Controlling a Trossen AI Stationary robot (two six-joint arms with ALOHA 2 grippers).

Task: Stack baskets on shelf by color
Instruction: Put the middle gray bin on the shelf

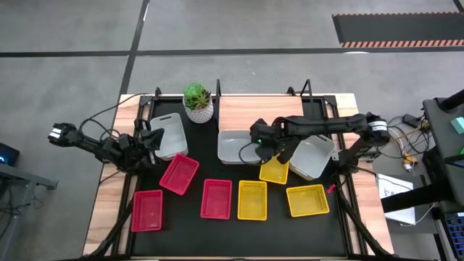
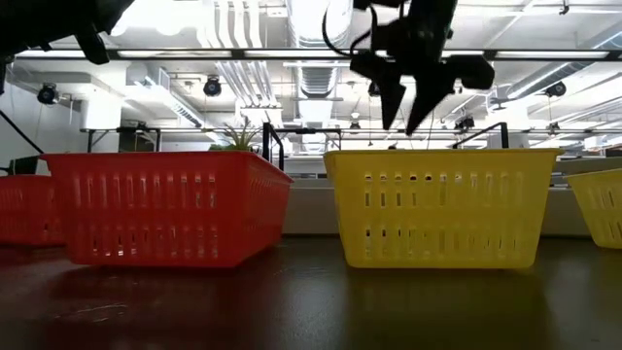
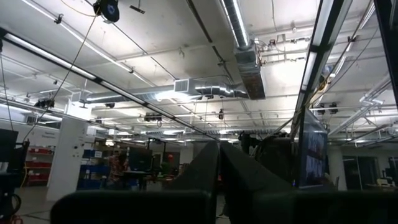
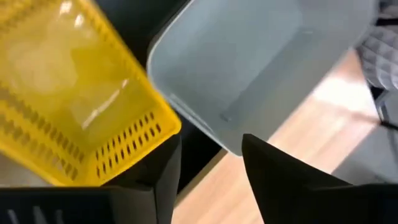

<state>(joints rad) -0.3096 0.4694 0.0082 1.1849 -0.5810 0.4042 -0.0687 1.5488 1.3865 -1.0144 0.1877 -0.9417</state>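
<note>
Black mat: my right gripper [image 1: 272, 152] hangs jaws apart, grey basket [image 1: 235, 147] just shelf-side, long axis along shelf [image 1: 254, 112].

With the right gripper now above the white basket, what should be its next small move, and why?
Probably lower the right gripper onto the near rim of the white basket and close on it. Its fingers stand open and hold nothing, and this basket lies on the black mat, just in front of the shelf, so it seems not yet placed.
</note>
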